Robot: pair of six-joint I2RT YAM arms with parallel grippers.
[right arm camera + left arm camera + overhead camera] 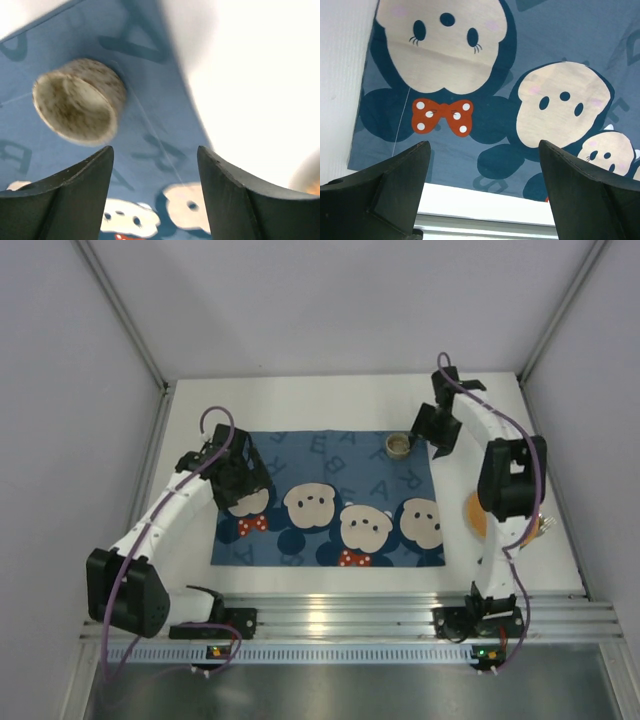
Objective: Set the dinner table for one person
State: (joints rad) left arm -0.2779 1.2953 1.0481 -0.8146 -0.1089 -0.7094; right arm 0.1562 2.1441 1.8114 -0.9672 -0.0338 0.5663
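At the left, the left gripper (484,147) was held over the near left part of the blue bear-print placemat (330,455), its jaws spread wide with nothing between them. In the top view its fingers were hard to tell apart from the dark wrist. The dinner table (300,400) was spread beneath everything, its long axis running left to right, with the ribbed aluminium rail (350,615) along its near edge. Much of its middle was covered by the placemat, whose long side was set parallel to the rail. On the far right corner of the placemat a small speckled cup (80,107) was stood upright, mouth up; whether anything was inside could not be made out. Just right of it, the right gripper (155,150) was held with jaws parted and empty, apart from the cup. Farther right and nearer, an orange round thing (472,512) on the table was mostly hidden behind the right arm and could not be identified. In the right wrist view it was cut off and blurred.
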